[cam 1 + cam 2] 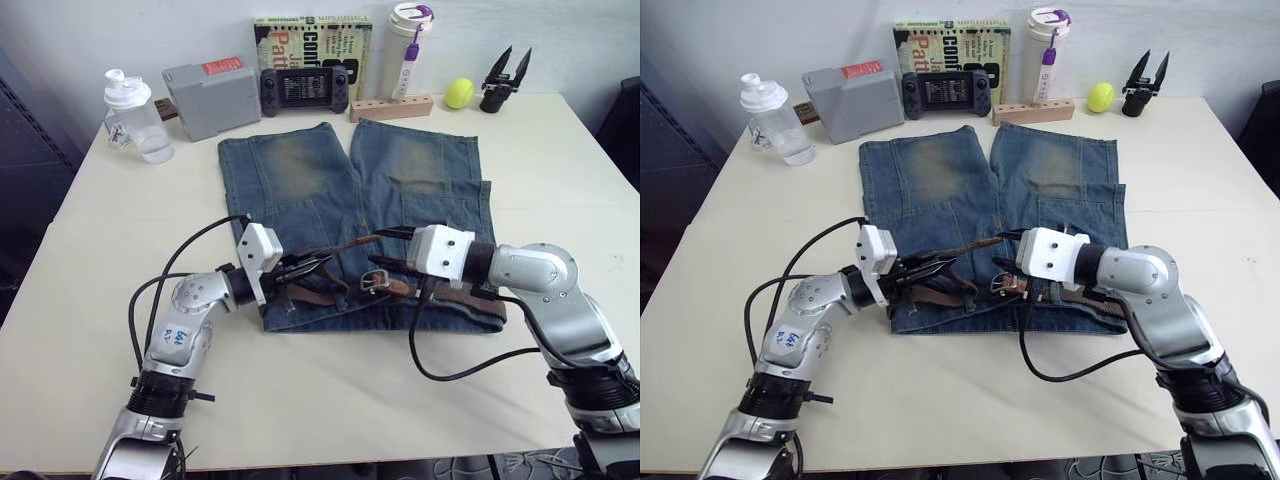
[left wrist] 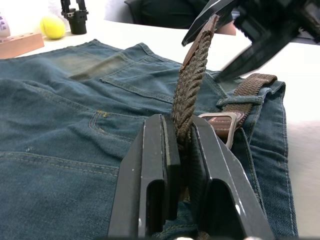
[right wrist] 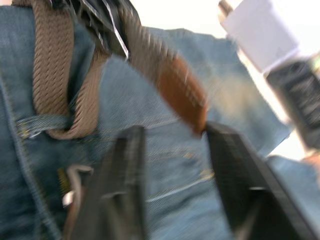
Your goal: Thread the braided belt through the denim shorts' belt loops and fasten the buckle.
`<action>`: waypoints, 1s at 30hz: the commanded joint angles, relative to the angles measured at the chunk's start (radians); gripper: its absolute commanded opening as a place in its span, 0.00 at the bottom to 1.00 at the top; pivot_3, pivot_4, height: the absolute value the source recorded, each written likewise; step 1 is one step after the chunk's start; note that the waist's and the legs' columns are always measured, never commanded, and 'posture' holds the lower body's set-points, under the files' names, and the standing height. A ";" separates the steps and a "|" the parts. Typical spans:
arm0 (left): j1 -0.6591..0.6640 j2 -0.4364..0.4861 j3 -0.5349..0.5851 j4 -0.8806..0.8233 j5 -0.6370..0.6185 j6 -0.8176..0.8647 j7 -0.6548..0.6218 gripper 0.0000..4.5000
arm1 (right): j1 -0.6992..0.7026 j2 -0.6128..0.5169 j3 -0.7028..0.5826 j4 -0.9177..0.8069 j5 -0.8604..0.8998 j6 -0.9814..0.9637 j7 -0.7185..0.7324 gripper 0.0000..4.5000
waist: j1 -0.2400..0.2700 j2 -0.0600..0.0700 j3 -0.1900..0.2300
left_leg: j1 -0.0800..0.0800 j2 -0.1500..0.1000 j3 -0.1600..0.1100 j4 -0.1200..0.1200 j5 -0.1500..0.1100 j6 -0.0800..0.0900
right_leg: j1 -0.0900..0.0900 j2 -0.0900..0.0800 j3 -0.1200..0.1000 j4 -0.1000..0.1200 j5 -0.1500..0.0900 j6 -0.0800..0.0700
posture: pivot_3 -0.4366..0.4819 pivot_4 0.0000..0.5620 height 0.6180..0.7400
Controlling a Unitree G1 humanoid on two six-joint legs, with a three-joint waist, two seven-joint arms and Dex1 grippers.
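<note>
The denim shorts point(image 1: 300, 180) lie flat on the table, waistband toward me. The braided belt point(image 1: 345, 245) runs along the waistband under a belt loop point(image 2: 240, 100), and its free end lifts off the cloth. My left gripper point(image 1: 322, 264) is shut on that woven end, the strap pinched between its fingers point(image 2: 155, 165). My right gripper point(image 1: 376, 246) is open, its jaws standing on either side of the smooth tan tip point(image 3: 182, 92) without closing on it. The silver buckle point(image 1: 375, 281) lies on the waistband just below the two grippers.
Along the table's far edge stand a clear bottle point(image 1: 135, 115), a grey box point(image 1: 210, 98), a game console point(image 1: 305, 90), a book point(image 1: 312, 40), a white tumbler point(image 1: 408, 50), a wooden block point(image 1: 392, 107), a yellow ball point(image 1: 459, 93) and a black tool point(image 1: 505, 82).
</note>
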 commanded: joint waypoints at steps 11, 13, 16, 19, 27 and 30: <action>0.016 -0.014 0.025 -0.083 -0.016 0.040 0.044 0.01 | 0.183 -0.012 0.011 -0.007 -0.125 0.017 -0.111 0.98 | -0.002 0.000 0.000 | 0.001 0.000 0.001 0.000 0.000 0.000 | 0.000 0.000 0.001 0.000 0.000 0.000 | 0.48 0.27 0.85; 0.015 -0.013 0.028 -0.085 -0.017 0.044 0.044 0.01 | 0.181 -0.006 0.015 0.018 -0.146 0.039 -0.135 0.98 | -0.001 0.000 0.000 | 0.001 0.000 0.000 0.000 0.000 0.000 | 0.000 0.000 0.001 0.000 0.000 0.000 | 0.48 0.27 0.85; 0.014 -0.010 0.029 -0.086 -0.018 0.048 0.042 0.01 | 0.182 0.002 0.021 0.037 -0.161 0.073 -0.158 0.98 | -0.002 -0.001 0.000 | 0.002 0.000 0.000 0.001 0.000 0.000 | 0.001 0.000 0.001 0.000 0.000 0.000 | 0.48 0.27 0.85; 0.014 -0.008 0.031 -0.085 -0.019 0.051 0.041 0.01 | 0.185 0.022 0.012 0.014 -0.127 0.127 -0.158 0.86 | -0.002 -0.002 -0.001 | 0.002 0.000 0.000 0.001 0.000 0.000 | 0.001 0.000 0.001 0.001 0.000 0.000 | 0.48 0.27 0.85; 0.023 0.000 0.036 -0.088 -0.020 0.054 0.033 0.01 | 0.195 -0.009 -0.015 -0.051 -0.061 0.257 -0.109 0.04 | 0.001 -0.002 -0.001 | 0.001 0.000 0.000 0.001 0.000 0.000 | 0.001 0.000 0.000 0.000 0.000 0.000 | 0.48 0.27 0.85; 0.025 0.001 0.035 -0.085 -0.016 0.054 0.033 0.01 | 0.180 -0.001 -0.024 -0.062 -0.041 0.295 -0.115 0.01 | 0.001 -0.002 -0.001 | 0.001 0.000 0.000 0.000 0.000 0.000 | 0.001 0.000 0.000 0.000 0.000 0.000 | 0.48 0.27 0.85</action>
